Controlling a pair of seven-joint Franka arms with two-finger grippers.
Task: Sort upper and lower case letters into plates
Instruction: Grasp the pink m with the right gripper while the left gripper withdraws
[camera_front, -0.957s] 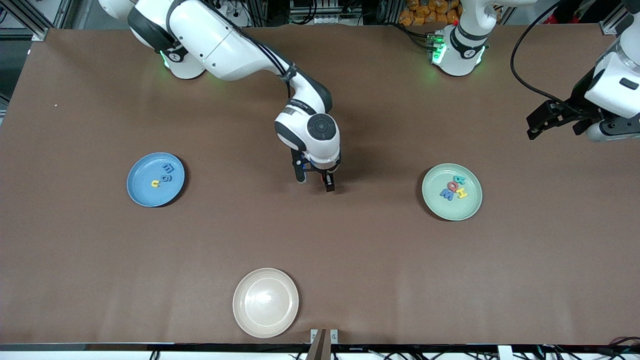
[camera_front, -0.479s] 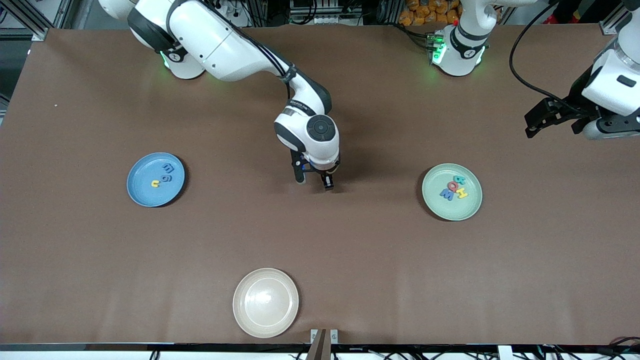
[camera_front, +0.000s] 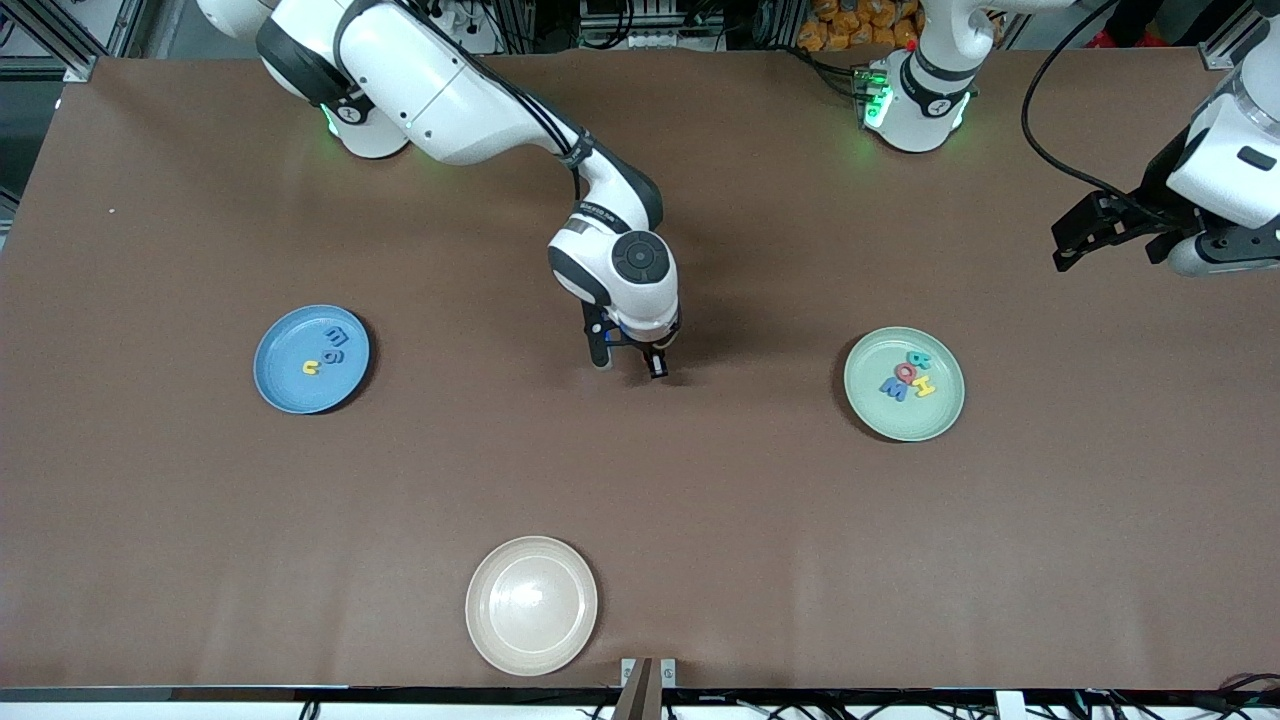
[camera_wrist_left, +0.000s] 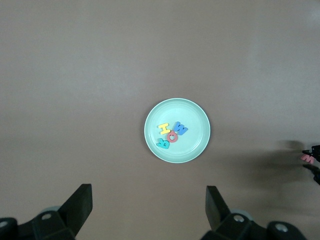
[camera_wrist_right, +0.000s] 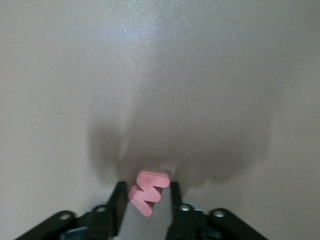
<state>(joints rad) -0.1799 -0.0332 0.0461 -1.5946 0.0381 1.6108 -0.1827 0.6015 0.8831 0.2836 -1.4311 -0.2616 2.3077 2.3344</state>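
My right gripper (camera_front: 628, 366) is low over the middle of the table, between the two plates, closing on a small pink zigzag letter (camera_wrist_right: 148, 187) that sits tilted between its fingers (camera_wrist_right: 119, 200). The sky blue plate (camera_front: 275, 385), toward the right arm's end, holds two blue letters and a yellow one (camera_front: 312, 367). The mint green plate (camera_front: 868, 400), toward the left arm's end, holds teal, red, yellow and blue letters (camera_front: 906, 375). My left gripper (camera_front: 1075, 240) hangs open and empty high up, looking down on the mint plate (camera_wrist_left: 200, 125).
A cream-beige plate (camera_front: 531, 605) lies empty near the table's front edge. The brown table cover (camera_front: 700, 500) is bare between the plates. The arm bases stand along the table's back edge.
My right gripper's fingers are closing on the pink letter. The left arm has shifted slightly and stays open.
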